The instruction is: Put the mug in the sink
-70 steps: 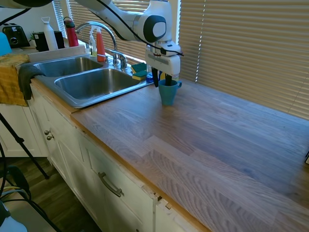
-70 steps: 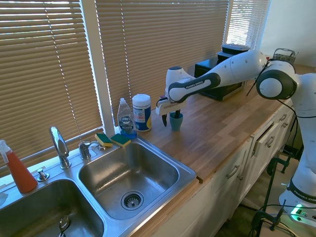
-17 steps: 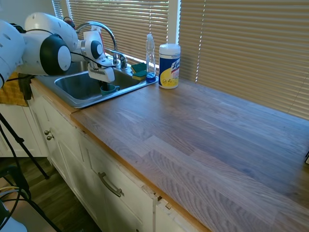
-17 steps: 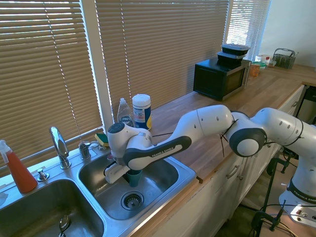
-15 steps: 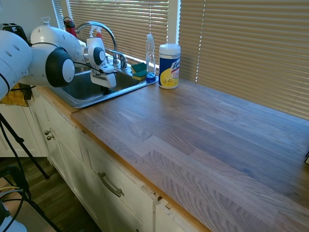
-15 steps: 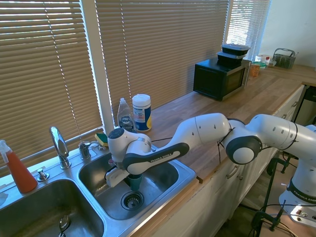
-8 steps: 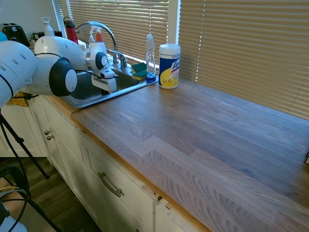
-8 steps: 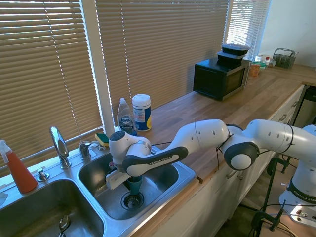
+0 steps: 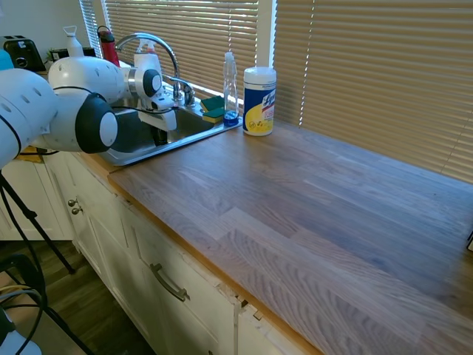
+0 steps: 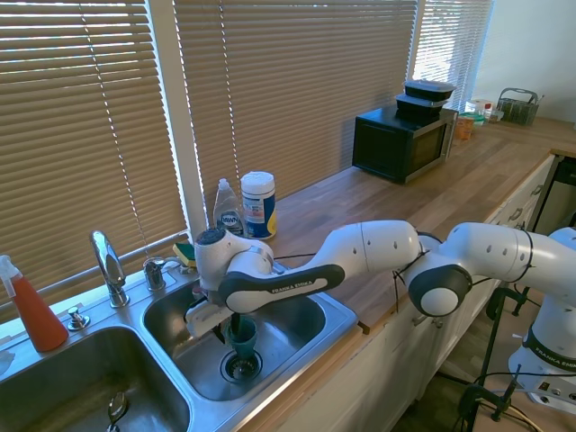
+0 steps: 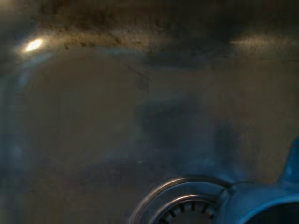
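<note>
The teal-blue mug [image 10: 243, 339] stands upright on the floor of the sink's [image 10: 290, 326] right basin, beside the drain [image 10: 241, 365]. My gripper [image 10: 228, 331] hangs just over it, open, with one dark finger reaching down into the mug's mouth and the other outside its wall. From the first exterior view the gripper [image 9: 159, 137] dips behind the sink's front rim [image 9: 140, 154], which hides the mug. Up close, the wrist view catches the mug's blue rim [image 11: 261, 205] next to the drain ring [image 11: 187, 205].
A curved chrome faucet [image 10: 108, 265] stands behind the basins. On the ledge and counter sit sponges [image 10: 205, 255], a dish soap bottle [image 10: 229, 216] and a white wipes canister [image 10: 258, 204]. An orange bottle [image 10: 31, 310] is far left, a microwave [image 10: 403, 142] far along the wooden counter.
The mug went from the counter into the right basin and down to its floor. In the last half second the hand rose slightly while the mug stayed by the drain.
</note>
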`<action>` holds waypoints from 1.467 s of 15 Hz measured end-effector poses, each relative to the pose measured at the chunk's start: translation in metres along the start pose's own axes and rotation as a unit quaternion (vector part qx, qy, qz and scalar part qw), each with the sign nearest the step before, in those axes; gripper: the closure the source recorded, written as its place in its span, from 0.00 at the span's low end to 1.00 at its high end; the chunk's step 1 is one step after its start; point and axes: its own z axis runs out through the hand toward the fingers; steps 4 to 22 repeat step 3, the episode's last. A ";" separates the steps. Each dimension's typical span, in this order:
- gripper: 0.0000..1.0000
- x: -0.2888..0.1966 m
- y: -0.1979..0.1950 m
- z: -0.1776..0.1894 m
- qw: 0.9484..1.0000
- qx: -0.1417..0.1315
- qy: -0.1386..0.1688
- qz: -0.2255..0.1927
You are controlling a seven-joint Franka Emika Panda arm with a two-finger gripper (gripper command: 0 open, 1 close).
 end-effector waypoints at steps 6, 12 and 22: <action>0.00 -0.011 -0.004 -0.029 1.000 0.008 0.005 -0.007; 0.00 -0.011 -0.004 -0.029 1.000 0.008 0.005 -0.007; 0.00 -0.011 -0.004 -0.029 1.000 0.008 0.005 -0.007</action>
